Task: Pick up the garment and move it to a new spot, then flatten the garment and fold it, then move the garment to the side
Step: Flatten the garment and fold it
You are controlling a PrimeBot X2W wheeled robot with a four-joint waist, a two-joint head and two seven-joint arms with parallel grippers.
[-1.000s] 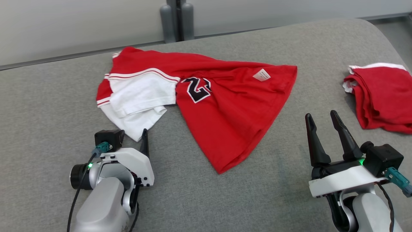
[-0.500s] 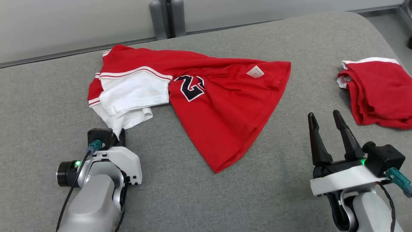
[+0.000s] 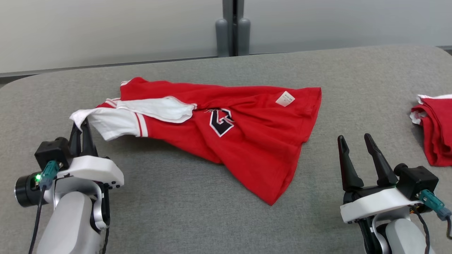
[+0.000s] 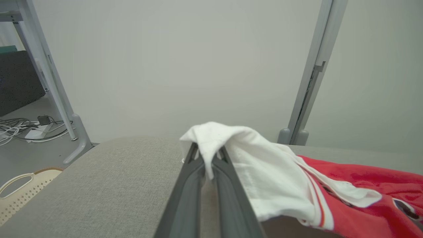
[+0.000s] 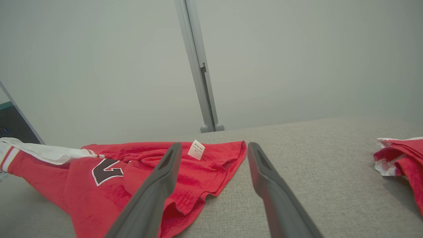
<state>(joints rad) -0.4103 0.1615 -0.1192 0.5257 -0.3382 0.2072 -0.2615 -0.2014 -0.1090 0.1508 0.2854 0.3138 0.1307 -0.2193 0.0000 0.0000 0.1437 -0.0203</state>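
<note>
At the far left, the left claw point(image 3: 81, 124) is clamped tight on a white corner of the garment point(image 3: 247, 141), its two dark fingers pressed together with the cloth bunched over their tips, as the left wrist view confirms point(image 4: 206, 152); that pinched white part is lifted off the grey surface point(image 3: 194, 211) and hangs in a sagging span toward the rest of the garment point(image 4: 264, 175); the red body lies spread across the middle of the surface, rumpled, with a black number patch point(image 3: 221, 121) near its centre and a small white tag point(image 3: 285, 98) toward its right hem; to the right, well apart from the cloth, the right claw point(image 3: 353, 138) is spread wide and holds nothing, fingers pointing toward the garment's hem point(image 5: 205, 172); at the far right edge lies a second red garment point(image 3: 438, 130), folded in a heap.
</note>
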